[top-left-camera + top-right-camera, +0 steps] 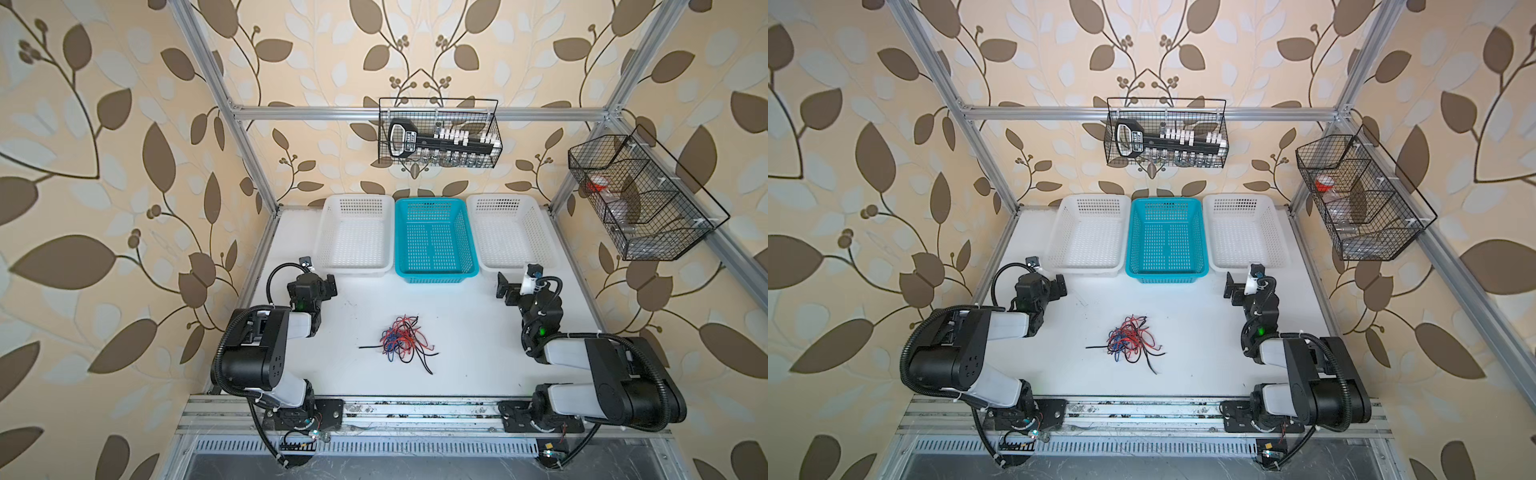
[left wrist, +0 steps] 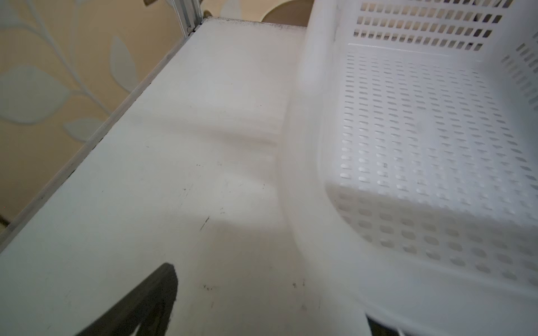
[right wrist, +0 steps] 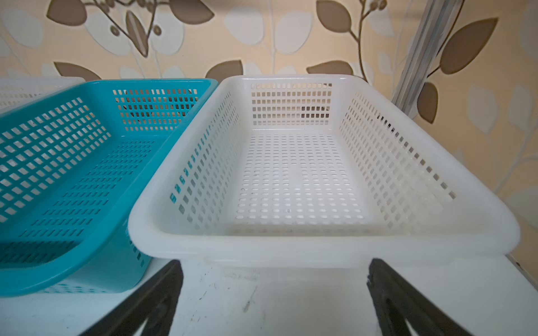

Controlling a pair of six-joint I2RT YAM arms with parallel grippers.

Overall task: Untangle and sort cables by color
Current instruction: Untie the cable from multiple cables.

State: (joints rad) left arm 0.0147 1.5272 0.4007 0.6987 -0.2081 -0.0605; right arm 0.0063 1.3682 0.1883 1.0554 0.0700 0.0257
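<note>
Symmetrically, left tool (image 1: 331, 286), right tool (image 1: 501, 286) agape.

text: none legible | label on black tool (image 1: 415, 141): too blurred

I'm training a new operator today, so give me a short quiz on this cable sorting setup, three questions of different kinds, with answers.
1. True or false: the cables lie in one tangled pile on the table, none in a basket.
2. The middle basket of the three is: A) white B) teal C) black.
3. Fill in: the left gripper and the right gripper both stand ____.
Key: 1 true; 2 B; 3 open.
</note>
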